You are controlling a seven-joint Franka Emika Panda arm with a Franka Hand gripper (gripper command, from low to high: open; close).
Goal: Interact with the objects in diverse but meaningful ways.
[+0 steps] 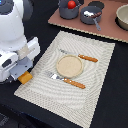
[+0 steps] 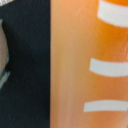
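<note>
My yellow-orange gripper finger is at the left edge of the striped placemat point(image 1: 95, 75). In the wrist view the finger point(image 2: 87, 65) fills most of the picture, blurred, with white stripes, very close to the camera. I cannot tell from either view whether my fingers are closed. A red tomato point(image 1: 71, 4) sits in a grey pot point(image 1: 66, 10) at the back. The white-and-blue bottle is out of view.
A round tan plate point(image 1: 69, 65) sits mid-placemat between a knife point(image 1: 82, 58) and a fork point(image 1: 67, 80) with orange handles. A brown board point(image 1: 107, 27) at the back carries a second grey pot point(image 1: 91, 16) and a bowl point(image 1: 123, 17).
</note>
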